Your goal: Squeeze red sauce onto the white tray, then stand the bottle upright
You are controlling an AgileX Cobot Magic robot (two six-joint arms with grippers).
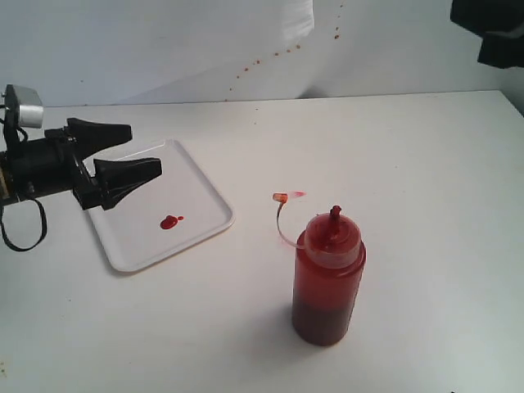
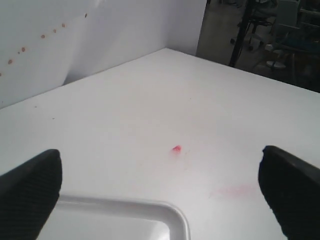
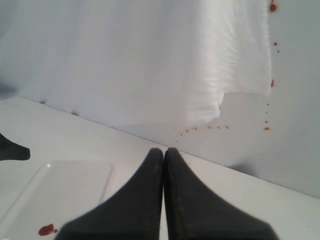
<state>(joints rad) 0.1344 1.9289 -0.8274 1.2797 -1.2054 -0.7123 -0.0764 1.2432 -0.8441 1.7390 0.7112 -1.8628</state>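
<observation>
The bottle [image 1: 327,282] stands upright on the table, right of the white tray [image 1: 196,184], with its thin tethered tip cap [image 1: 280,197] hanging out to its left. A blob of red sauce [image 1: 169,222] with a tiny droplet lies on the tray, also seen from the right wrist as red sauce [image 3: 46,229] on the white tray [image 3: 75,180]. My left gripper [image 1: 145,150] hovers open over the tray's far left part, empty. In its own view the left gripper [image 2: 160,157] spans the tray corner [image 2: 172,212]. My right gripper [image 3: 164,152] is shut on nothing, far from the bottle.
A small red spot [image 2: 176,149] and a faint pink smear [image 2: 232,190] mark the table beyond the tray. Red splatter dots the white backdrop [image 3: 270,85]. The right arm [image 1: 491,33] sits high at the top right corner. The table edge runs along the back wall.
</observation>
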